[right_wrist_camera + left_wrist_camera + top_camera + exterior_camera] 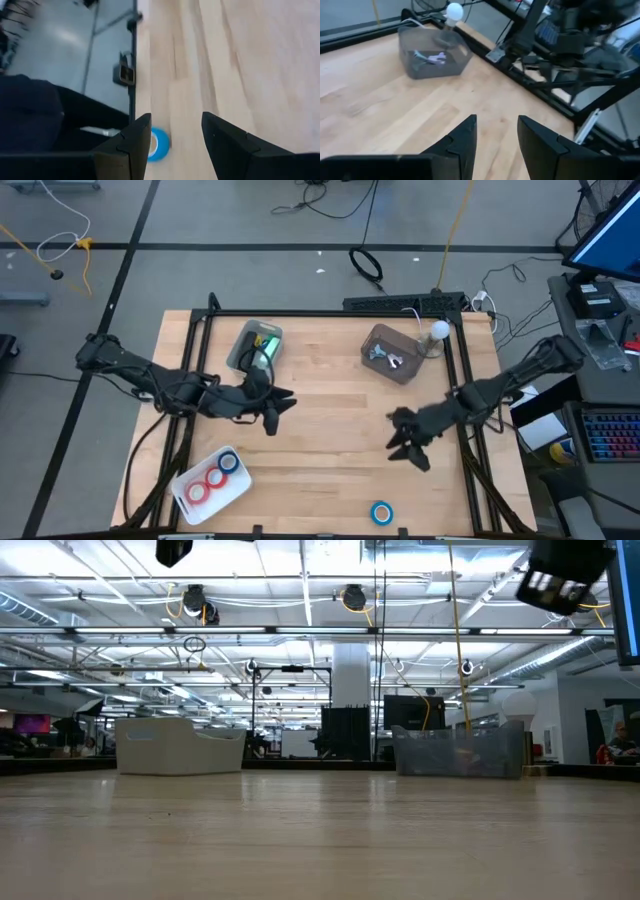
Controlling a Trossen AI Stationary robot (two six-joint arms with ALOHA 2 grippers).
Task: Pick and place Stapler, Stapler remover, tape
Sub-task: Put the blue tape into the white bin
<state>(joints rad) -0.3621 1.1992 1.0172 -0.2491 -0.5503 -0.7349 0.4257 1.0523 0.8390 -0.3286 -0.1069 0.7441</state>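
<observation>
Probably a lab: open ceiling trusses (300, 630), floor cables (330, 200).

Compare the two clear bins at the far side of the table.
The left bin holds something with green on it; the right bin holds small pale metallic pieces. The left bin looks paler and greyer, the right bin darker and brownish. A white bulb-like ball sits beside the right bin, none by the left. Both are translucent, open-topped and set askew on the table.

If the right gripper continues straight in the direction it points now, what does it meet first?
Probably the blue tape roll: it lies ahead of the right gripper, slightly to one side of the open fingers. Only bare table lies between; depth is uncertain.
</observation>
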